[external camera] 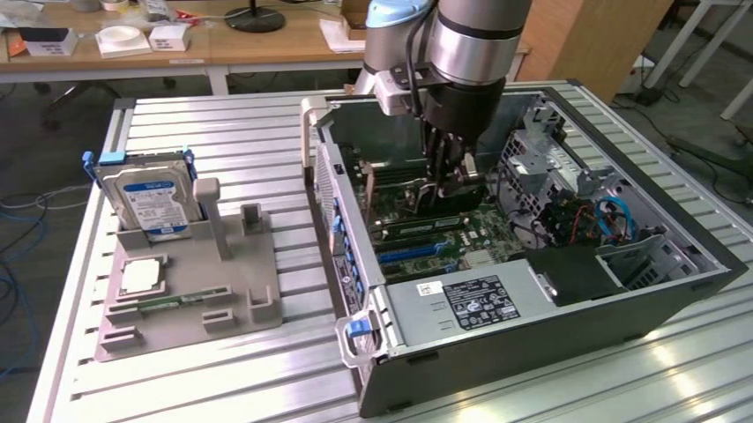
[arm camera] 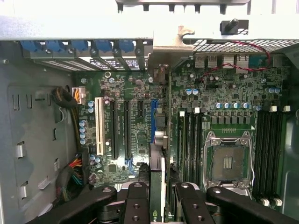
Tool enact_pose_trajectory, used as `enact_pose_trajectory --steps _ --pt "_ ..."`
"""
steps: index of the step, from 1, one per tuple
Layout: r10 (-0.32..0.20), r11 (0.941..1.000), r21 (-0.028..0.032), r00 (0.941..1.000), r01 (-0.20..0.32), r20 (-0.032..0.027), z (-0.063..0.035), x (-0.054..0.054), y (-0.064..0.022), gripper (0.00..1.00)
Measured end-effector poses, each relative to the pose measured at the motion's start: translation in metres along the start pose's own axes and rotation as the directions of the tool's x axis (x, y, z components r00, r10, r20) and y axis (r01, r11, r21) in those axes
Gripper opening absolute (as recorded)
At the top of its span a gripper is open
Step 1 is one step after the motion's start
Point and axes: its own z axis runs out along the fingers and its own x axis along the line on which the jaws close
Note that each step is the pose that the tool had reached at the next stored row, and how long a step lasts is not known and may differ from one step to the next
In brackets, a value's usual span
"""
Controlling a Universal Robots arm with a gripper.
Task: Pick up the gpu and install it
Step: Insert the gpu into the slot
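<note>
One grey parts holder [external camera: 189,295] sits on the ribbed metal tabletop [external camera: 176,379] at about 9 o'clock from the open computer case [external camera: 659,300] in the exterior view. A silver hard drive [external camera: 147,203] with a blue-white label stands upright in the holder's far slot, and a small square silver chip [external camera: 141,275] lies flat at about 6 o'clock from the drive.

Moving right, the case lies on its side with the motherboard [external camera: 453,236] exposed and the power supply [external camera: 471,300] at the near end. The arm reaches down into the case, its gripper [external camera: 451,181] low over the board.

From the wrist view, the gripper [arm camera: 163,196] has its two black fingers [arm camera: 138,203] partly closed on the gpu [arm camera: 157,186], which is held edge-on between them, a green-and-black card running straight away from the camera. The card's silver bracket [arm camera: 161,51] reaches the case's rear wall beside the blue slot latches [arm camera: 79,45]. The card's lower edge lines up with the blue expansion slot [arm camera: 153,119]; it is still held above it, not touching it. The empty processor socket [arm camera: 227,163] lies at about 3 o'clock from the card.
</note>
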Motion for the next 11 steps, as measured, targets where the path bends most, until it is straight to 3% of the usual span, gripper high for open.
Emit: enact_pose_trajectory --steps 11 --pt "0.0 1.0 0.0 1.0 0.0 0.0 0.0089 0.0018 0.0005 0.26"
